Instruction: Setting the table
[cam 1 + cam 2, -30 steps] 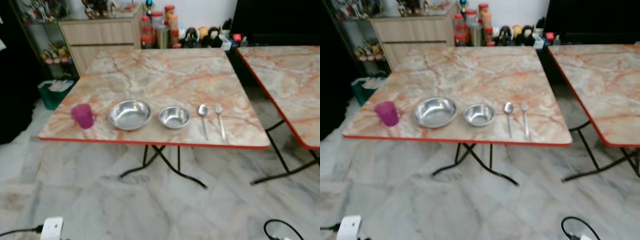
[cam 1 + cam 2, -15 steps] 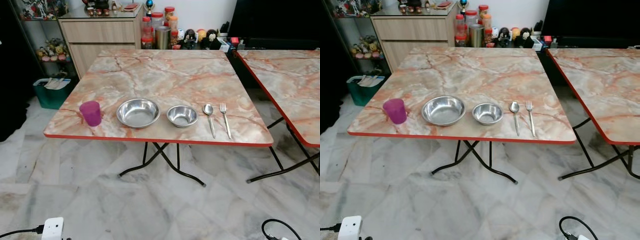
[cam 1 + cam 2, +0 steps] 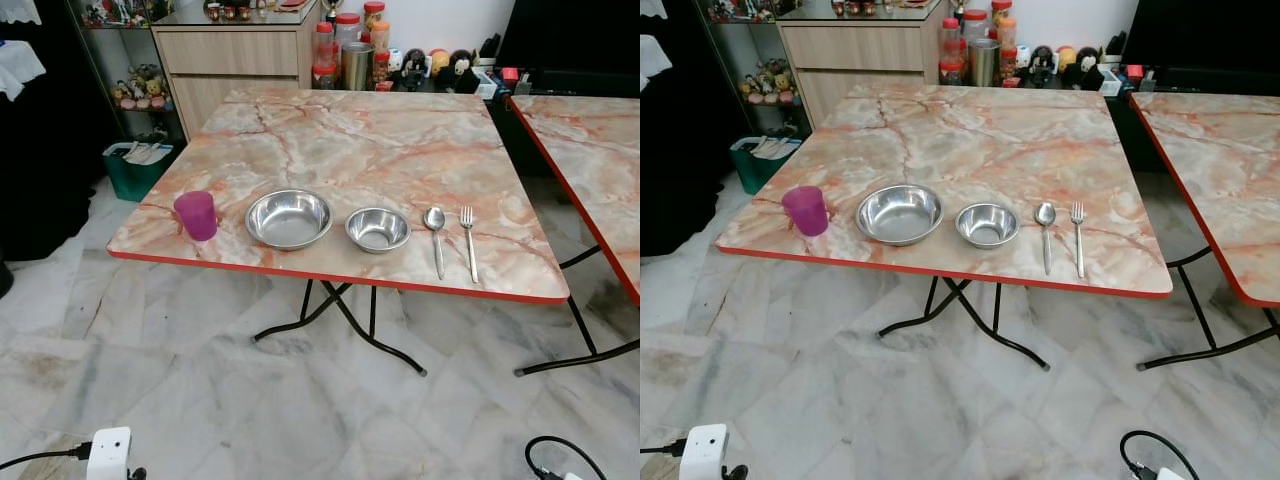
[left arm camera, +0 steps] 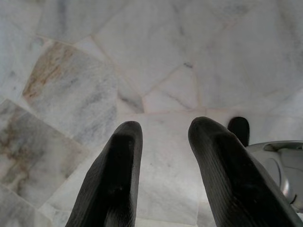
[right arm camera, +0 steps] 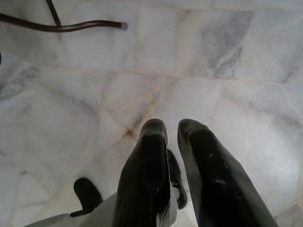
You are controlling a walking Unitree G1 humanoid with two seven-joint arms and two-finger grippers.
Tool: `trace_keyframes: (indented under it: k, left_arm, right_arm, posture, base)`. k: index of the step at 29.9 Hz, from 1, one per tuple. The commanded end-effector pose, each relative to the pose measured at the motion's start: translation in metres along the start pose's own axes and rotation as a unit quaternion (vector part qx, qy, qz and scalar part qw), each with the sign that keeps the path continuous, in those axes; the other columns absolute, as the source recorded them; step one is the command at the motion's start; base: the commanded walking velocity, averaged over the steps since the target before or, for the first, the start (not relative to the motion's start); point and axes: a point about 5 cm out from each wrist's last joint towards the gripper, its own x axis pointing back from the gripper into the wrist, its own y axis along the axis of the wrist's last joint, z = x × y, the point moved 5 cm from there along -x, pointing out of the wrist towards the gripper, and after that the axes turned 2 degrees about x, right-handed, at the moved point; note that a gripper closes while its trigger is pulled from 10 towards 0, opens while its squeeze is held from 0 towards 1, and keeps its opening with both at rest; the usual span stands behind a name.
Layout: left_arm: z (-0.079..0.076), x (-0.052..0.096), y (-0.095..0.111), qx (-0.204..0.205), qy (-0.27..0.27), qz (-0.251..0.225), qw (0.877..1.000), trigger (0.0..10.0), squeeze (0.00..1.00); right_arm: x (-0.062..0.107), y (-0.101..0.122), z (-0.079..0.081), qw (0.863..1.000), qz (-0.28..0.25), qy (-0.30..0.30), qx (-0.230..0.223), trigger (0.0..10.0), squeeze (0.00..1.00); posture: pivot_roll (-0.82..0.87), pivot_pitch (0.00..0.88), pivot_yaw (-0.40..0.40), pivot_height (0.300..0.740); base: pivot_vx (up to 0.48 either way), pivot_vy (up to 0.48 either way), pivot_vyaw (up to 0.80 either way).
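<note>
Purple plastic cup (image 3: 196, 214), two round steel bowls (image 3: 289, 218) & steel spoon (image 3: 435, 226) w/ fork (image 3: 468, 240) line marble-look folding table's (image 3: 380, 140) near edge; left gripper (image 4: 163, 135) spread, right gripper (image 5: 172, 126) nearly closed, both empty over floor—careless reach could knock cup off.

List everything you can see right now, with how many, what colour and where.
Cup: one, purple, near-left corner of table.
Large bowl: one, steel, right of cup.
Small bowl: one, steel, right of large bowl.
Spoon: one, silver, right of small bowl.
Fork: one, silver, right of spoon.
Table: one, marbled with red edge, centre.
Second table: one, same pattern, right.
Cabinet: one, wooden, behind.
Bin: one, green, floor left.
Left gripper: open, over floor.
Right gripper: fingers close together, over floor.
</note>
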Motion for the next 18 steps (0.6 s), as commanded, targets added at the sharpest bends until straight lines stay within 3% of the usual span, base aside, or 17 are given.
trace_keyframes:
  k: [1, 9, 12, 18]
  left_arm:
    - [0.0000, -0.0006, 0.0044, 0.003, 0.001, -0.007, 1.000, 10.0, 0.00]
    - [0.0018, -0.0004, 0.0049, 0.004, 0.003, -0.007, 1.000, 10.0, 0.00]
    - [0.0019, -0.0004, 0.0047, 0.004, 0.003, -0.007, 1.000, 10.0, 0.00]
    - [0.0008, -0.0005, 0.0044, 0.004, 0.001, -0.006, 1.000, 10.0, 0.00]
  right_arm:
    - [0.0006, 0.0002, -0.0023, 1.000, -0.003, -0.004, -0.009, 10.0, 0.00]
    - [0.0005, 0.0018, -0.0021, 1.000, -0.001, 0.000, 0.023, 10.0, 0.00]
    - [0.0005, 0.0011, -0.0022, 1.000, 0.000, -0.001, 0.015, 10.0, 0.00]
    - [0.0005, 0.0001, -0.0028, 1.000, 0.000, -0.006, -0.002, 10.0, 0.00]
  posture:
    - [0.08, 0.000, 0.020, 0.740]
    - [0.08, 0.000, 0.018, 0.740]
    - [0.08, 0.000, 0.019, 0.740]
    - [0.08, 0.000, 0.018, 0.740]
  base:
    - [0.240, 0.000, 0.00]
    - [0.211, 0.000, 0.10]
    - [0.252, 0.000, 0.80]
    - [0.042, 0.000, 0.00]
